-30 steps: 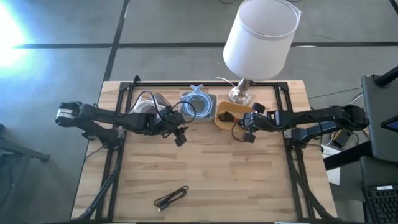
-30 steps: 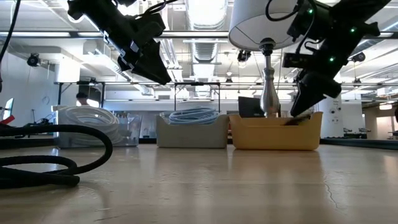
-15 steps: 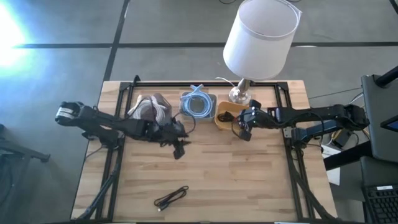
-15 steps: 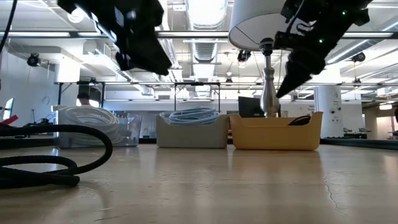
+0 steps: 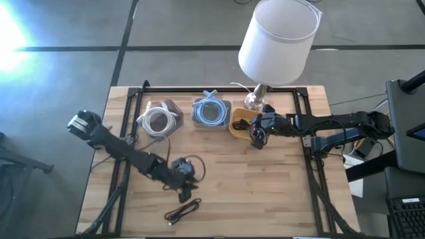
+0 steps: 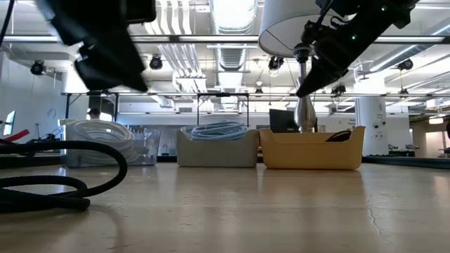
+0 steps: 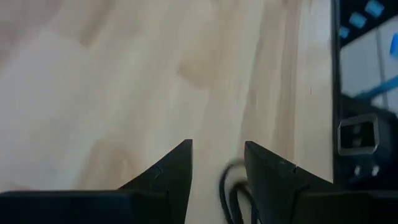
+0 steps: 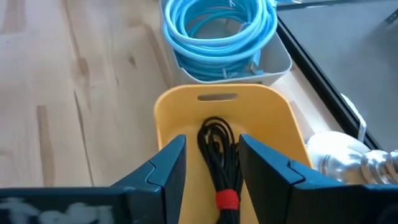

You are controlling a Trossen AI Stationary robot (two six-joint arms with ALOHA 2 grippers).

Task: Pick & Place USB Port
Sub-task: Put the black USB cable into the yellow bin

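A loose black cable (image 5: 182,211) lies flat on the table by its near edge; a loop of it (image 7: 227,190) shows in the left wrist view. My left gripper (image 5: 184,190) hovers open just above and beyond it, touching nothing. A second black cable (image 8: 217,140), bundled with a red tie, lies in the yellow bin (image 5: 237,125). My right gripper (image 8: 211,149) is open in the air over that bin's near end (image 5: 256,138), clear of the bundle.
Along the far edge stand a bin of white cable (image 5: 158,120), a bin of blue cable (image 5: 211,111) and a lamp (image 5: 277,38) with a metal foot behind the yellow bin. Bare wood lies across the middle and right of the table.
My left arm has swung from the white-cable bin toward the table's near edge and now hangs over the loose black cable. My right gripper has risen from the yellow bin and shifted slightly left; the bundled cable stays in the bin.
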